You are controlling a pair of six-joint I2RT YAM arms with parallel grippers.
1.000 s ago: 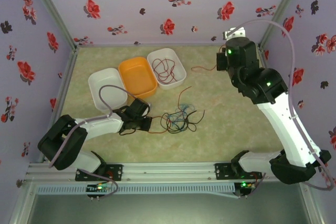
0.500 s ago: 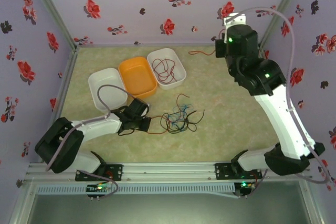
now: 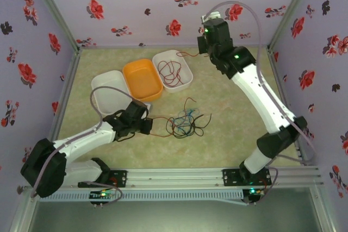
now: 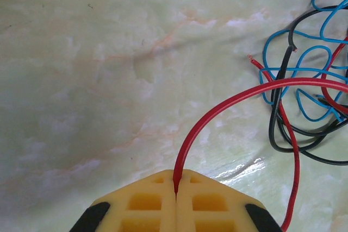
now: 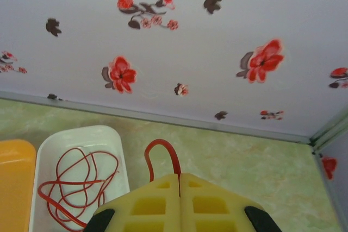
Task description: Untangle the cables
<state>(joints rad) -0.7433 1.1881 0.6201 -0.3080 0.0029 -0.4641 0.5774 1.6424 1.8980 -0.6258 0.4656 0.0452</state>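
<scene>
A small tangle of red, black and blue cables [image 3: 186,123] lies mid-table, and reappears at the right of the left wrist view [image 4: 304,91]. My left gripper [image 3: 148,125] sits just left of it, shut on a red cable [image 4: 217,118] that arcs out of the tangle into the closed yellow fingers [image 4: 175,193]. My right gripper [image 3: 202,51] hangs high by the back wall, shut on a separate red cable [image 5: 163,153] that loops from its fingertips [image 5: 179,176]. That cable trails [image 3: 187,54] toward the right-hand white tray.
Three trays stand at the back left: a white one [image 3: 103,88], an orange one [image 3: 142,79], and a white one [image 3: 185,69] holding coiled red cables [image 5: 76,183]. Floral walls close in the table on three sides.
The right arm has swung left along the back wall, carrying its red cable toward the right white tray. The left gripper has shifted slightly, still holding its red cable.
</scene>
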